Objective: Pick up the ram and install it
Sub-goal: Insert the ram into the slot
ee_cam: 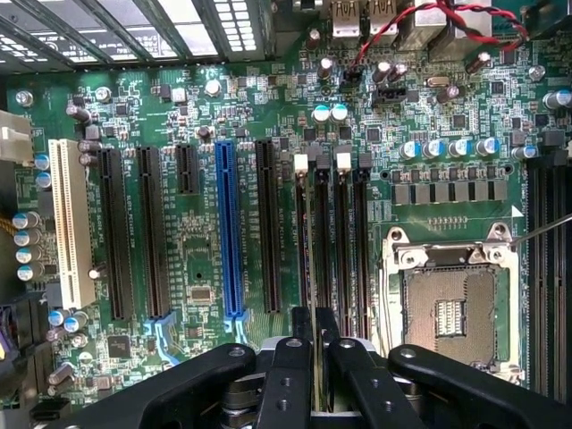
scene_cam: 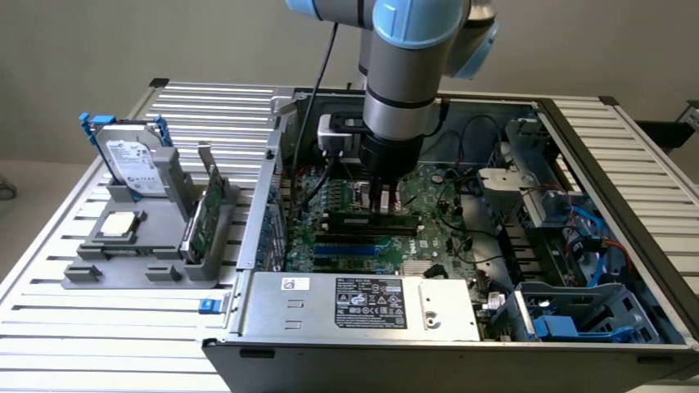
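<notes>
My gripper reaches straight down into the open computer case, over the motherboard. It is shut on the ram, a long thin green stick with dark chips that lies level just under the fingers. In the wrist view the ram appears edge-on as a narrow dark strip. It runs from between my black fingers along a memory slot beside a white latch. I cannot tell whether the stick is seated in the slot or just above it.
Beside the memory slots are the bare CPU socket, a blue card slot and a white slot. On the exterior view's left, a grey holder carries a hard drive and a green expansion card. A power supply fills the case's front left.
</notes>
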Controlling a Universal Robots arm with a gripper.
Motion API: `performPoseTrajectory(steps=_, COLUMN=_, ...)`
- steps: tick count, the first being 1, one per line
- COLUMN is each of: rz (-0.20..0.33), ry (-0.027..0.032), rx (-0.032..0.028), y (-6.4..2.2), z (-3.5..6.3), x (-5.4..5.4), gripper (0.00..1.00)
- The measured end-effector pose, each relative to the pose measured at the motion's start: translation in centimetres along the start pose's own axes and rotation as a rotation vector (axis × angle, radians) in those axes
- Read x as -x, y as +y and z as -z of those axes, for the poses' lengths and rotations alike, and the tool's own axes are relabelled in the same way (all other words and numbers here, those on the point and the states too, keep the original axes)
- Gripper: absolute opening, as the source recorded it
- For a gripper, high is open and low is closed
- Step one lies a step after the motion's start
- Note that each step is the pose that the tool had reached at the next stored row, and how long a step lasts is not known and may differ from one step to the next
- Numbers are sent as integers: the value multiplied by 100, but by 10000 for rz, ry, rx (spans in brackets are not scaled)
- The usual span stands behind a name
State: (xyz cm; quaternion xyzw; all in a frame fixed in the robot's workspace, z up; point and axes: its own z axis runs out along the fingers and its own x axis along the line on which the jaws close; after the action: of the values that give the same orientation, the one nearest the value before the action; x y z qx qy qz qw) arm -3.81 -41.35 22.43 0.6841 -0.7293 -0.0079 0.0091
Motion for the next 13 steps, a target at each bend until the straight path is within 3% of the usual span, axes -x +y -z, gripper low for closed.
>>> performPoseTrajectory(steps=9, rz=1, ry=12, rx=-19, y=15, z=-9, x=-1, gripper=15)
performPoseTrajectory(steps=13, rz=-1, ry=10, rx=-76, y=16, z=-16, x=-1, gripper=15)
